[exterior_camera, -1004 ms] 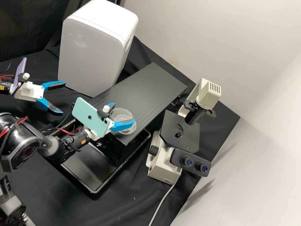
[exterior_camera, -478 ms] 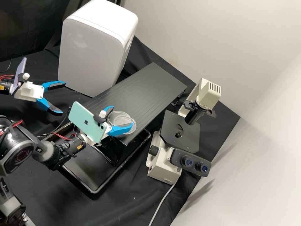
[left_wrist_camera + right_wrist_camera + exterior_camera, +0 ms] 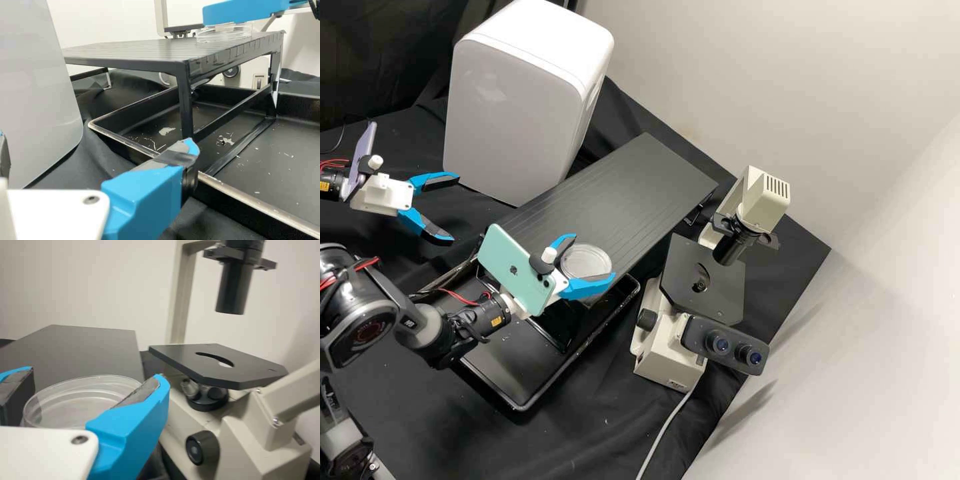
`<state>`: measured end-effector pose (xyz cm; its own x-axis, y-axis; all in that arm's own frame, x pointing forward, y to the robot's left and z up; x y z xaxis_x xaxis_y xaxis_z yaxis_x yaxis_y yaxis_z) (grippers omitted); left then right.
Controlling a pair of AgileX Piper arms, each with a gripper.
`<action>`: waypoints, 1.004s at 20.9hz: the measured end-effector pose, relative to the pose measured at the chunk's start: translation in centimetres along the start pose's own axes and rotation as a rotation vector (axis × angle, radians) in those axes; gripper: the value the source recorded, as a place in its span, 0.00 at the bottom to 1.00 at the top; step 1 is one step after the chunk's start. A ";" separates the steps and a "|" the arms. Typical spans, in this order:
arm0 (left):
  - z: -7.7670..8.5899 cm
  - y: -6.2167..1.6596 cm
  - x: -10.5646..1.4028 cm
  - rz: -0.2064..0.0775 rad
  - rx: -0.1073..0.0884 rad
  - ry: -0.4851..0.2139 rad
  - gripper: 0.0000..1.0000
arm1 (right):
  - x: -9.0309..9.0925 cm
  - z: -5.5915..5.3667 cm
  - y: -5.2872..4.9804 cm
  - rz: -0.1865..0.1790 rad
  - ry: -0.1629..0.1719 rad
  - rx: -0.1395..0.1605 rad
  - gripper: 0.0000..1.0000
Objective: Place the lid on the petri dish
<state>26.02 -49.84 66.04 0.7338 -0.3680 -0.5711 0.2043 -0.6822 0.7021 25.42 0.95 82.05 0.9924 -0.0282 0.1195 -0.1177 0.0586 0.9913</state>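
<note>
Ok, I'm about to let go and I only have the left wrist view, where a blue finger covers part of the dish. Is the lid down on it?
Observer: Yes. From the high view the lid sits level on the dish, at the near end of the black rack.
Operator: Is the right gripper holding it?
Observer: The right gripper has a finger on each side of the lid, against its rim.
Operator: And my left gripper?
Observer: The left gripper hangs beside the white box, with its fingers open and nothing between them.
</note>
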 end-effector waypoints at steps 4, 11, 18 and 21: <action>0.0 0.00 0.0 0.000 0.000 0.000 1.00 | 0.2 0.6 0.3 0.016 -0.023 0.005 0.00; 0.0 0.00 0.0 0.000 0.000 0.000 1.00 | 0.6 0.9 0.3 0.018 -0.032 0.033 0.00; 0.0 0.00 0.0 0.000 0.000 0.000 1.00 | 0.6 0.5 0.0 0.004 -0.019 0.041 0.00; 0.0 0.00 0.0 0.000 0.000 0.000 1.00 | 0.7 0.0 -0.2 -0.007 -0.001 0.043 0.00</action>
<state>26.02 -49.84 66.04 0.7338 -0.3680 -0.5711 0.2043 -0.6822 0.7021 26.14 0.89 81.90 0.9932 -0.0296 0.1129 -0.1125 0.0155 0.9935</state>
